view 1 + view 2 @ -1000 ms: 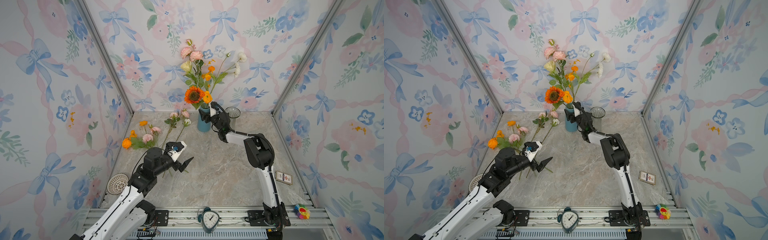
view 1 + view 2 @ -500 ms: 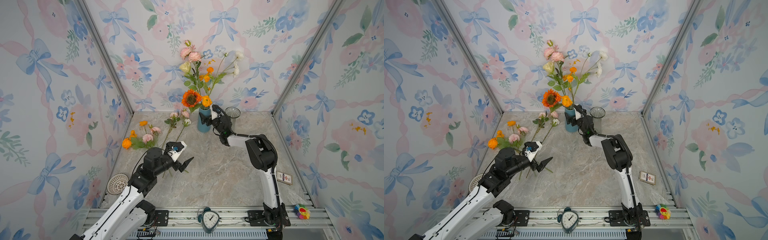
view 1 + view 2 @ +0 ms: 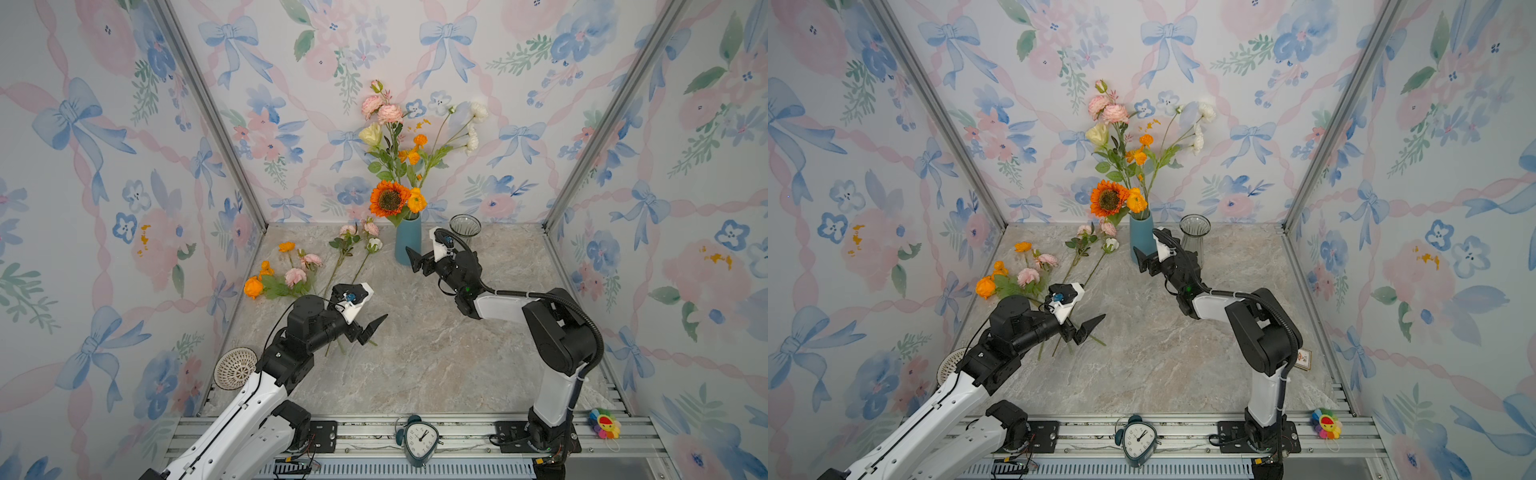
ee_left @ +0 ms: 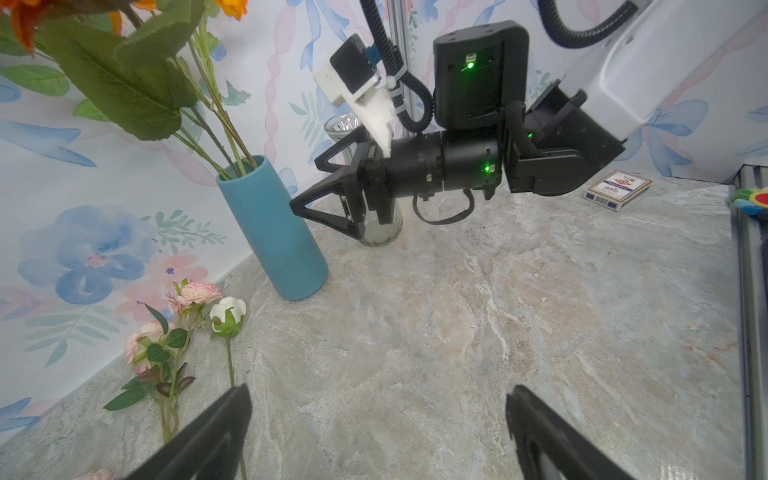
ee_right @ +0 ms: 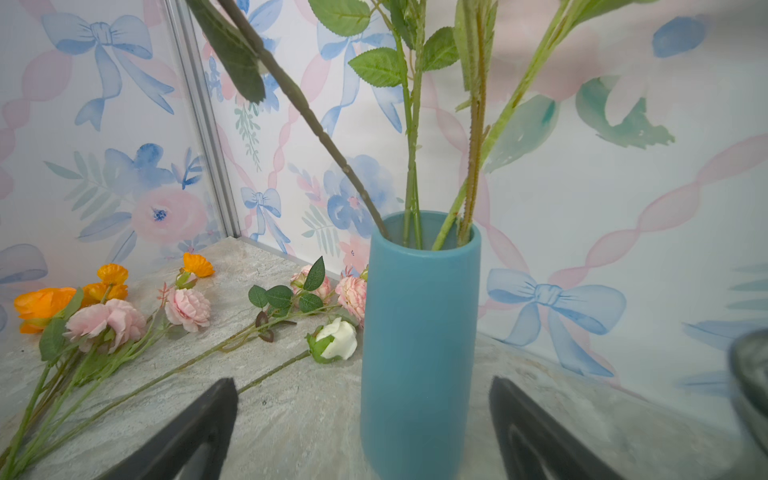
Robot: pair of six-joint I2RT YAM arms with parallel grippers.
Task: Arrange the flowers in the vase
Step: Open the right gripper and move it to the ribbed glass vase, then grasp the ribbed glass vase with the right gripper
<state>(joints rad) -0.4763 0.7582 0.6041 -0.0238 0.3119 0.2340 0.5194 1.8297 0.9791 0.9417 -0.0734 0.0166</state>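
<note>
A blue vase [image 3: 407, 246] [image 3: 1140, 237] [image 4: 274, 237] [image 5: 419, 332] stands near the back wall and holds several flowers, among them an orange sunflower [image 3: 388, 198] [image 3: 1108, 199]. More flowers lie on the table to its left: orange poppies [image 3: 254, 286], pink peonies [image 3: 296, 275] [image 5: 187, 307] and a white rose [image 3: 374, 244] [image 5: 334, 338]. My right gripper [image 3: 417, 259] [image 5: 362, 384] [image 4: 305, 183] is open just in front of the vase, holding nothing. My left gripper [image 3: 368, 328] [image 4: 379, 392] is open and empty above the loose stems' lower ends.
A clear glass vase [image 3: 464, 226] [image 3: 1194, 232] stands right of the blue one, behind my right wrist. A card pack [image 3: 1304, 359] [image 4: 617, 189] lies by the right wall. A perforated white bowl [image 3: 235, 368], a clock [image 3: 419, 440] and a toy flower [image 3: 604, 423] sit along the front.
My right gripper has opened fully and drawn back from the vase mouth toward the front. The sunflower has settled a little lower in the vase. The left arm has not moved.
</note>
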